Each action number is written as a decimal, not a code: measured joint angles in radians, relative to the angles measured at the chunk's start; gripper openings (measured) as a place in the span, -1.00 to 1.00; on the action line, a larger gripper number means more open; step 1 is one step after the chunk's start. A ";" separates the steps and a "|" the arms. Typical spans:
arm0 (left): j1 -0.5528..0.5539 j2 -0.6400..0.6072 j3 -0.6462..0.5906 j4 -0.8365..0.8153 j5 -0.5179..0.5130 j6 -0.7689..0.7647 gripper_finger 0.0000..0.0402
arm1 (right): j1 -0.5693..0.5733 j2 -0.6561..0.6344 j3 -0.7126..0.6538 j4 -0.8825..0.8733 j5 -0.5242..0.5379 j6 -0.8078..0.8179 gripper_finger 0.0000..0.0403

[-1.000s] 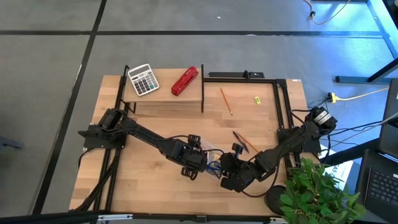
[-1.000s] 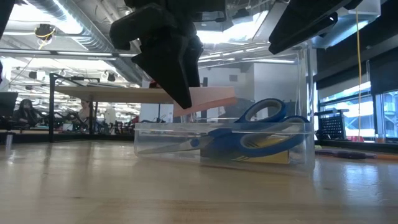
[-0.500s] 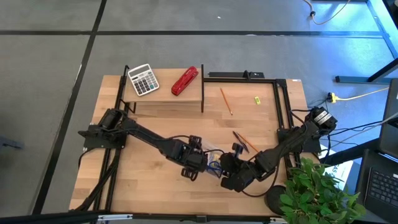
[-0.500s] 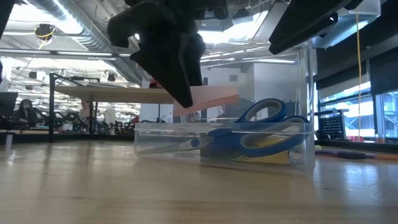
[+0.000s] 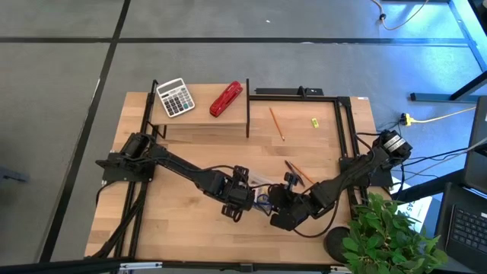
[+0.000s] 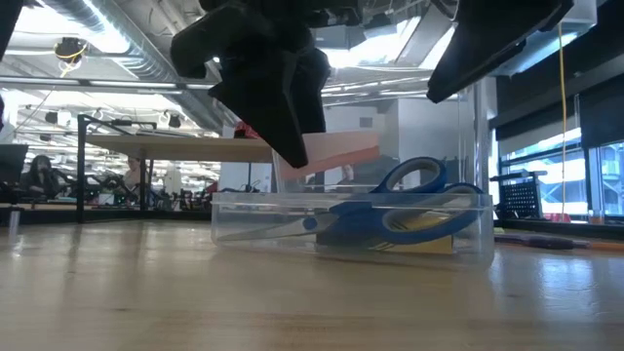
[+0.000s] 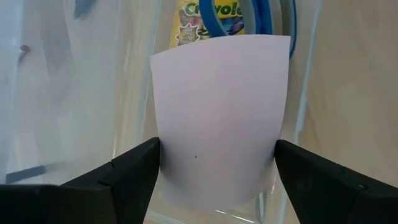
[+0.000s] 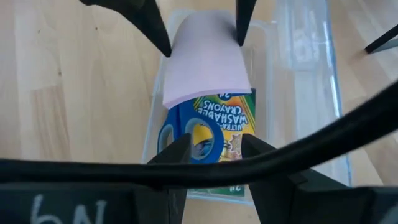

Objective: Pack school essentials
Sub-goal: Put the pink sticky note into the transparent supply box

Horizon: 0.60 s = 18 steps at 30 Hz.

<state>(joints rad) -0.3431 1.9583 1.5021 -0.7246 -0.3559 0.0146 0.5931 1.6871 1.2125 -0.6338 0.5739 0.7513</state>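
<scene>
My left gripper (image 5: 242, 190) (image 7: 216, 149) is shut on the pink sticky-note pad (image 7: 221, 118) (image 6: 336, 151) and holds it over a clear plastic box (image 6: 263, 219) (image 5: 262, 192) on the table. In the box lie the blue-handled scissors (image 6: 409, 195) (image 8: 186, 137) on a yellow-green crayon pack (image 8: 230, 118). The box's clear lid (image 6: 476, 146) stands up at one side. My right gripper (image 5: 278, 207) (image 8: 217, 146) hangs open above the box's other end; whether it touches the lid I cannot tell. An orange pencil (image 5: 276, 123), another pencil with a dark pen (image 5: 297, 172) and a yellow piece (image 5: 314, 122) lie on the table. My left gripper pinches the pad between its two fingers, one on each side edge (image 7: 165, 155), close to the pad's rear end. The fingers (image 6: 283, 107) slant down from above on the table's left. The pad is lifted clear, nearly level, with its free end (image 7: 224, 46) above the box's opening.
A raised wooden shelf (image 5: 198, 114) at the far left carries the white-grey calculator (image 5: 175, 97) and the red stapler (image 5: 226, 99). A black frame (image 5: 338, 114) borders the far right part. A potted plant (image 5: 388, 236) crowds the near right corner. Bare wood lies near left.
My left gripper has carried the pad a little farther toward the table's right, over the box, still shut on it. My right gripper has dropped a little.
</scene>
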 joint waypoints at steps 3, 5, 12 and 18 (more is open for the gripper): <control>0.000 0.000 0.000 0.002 -0.017 -0.001 0.51 | 0.001 0.000 0.000 0.000 0.000 0.000 -0.28; -0.001 0.000 0.000 0.003 -0.027 0.004 0.51 | 0.000 0.000 0.000 0.000 -0.001 0.000 -0.28; 0.002 0.000 0.000 -0.004 -0.027 0.040 0.51 | -0.004 0.000 0.000 0.001 -0.003 0.000 -0.28; 0.002 0.000 0.000 0.028 -0.001 0.048 0.51 | -0.016 0.000 0.000 -0.032 -0.002 0.000 -0.28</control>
<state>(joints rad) -0.3412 1.9583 1.5021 -0.6965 -0.3568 0.0624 0.5770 1.6871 1.2125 -0.6657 0.5715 0.7513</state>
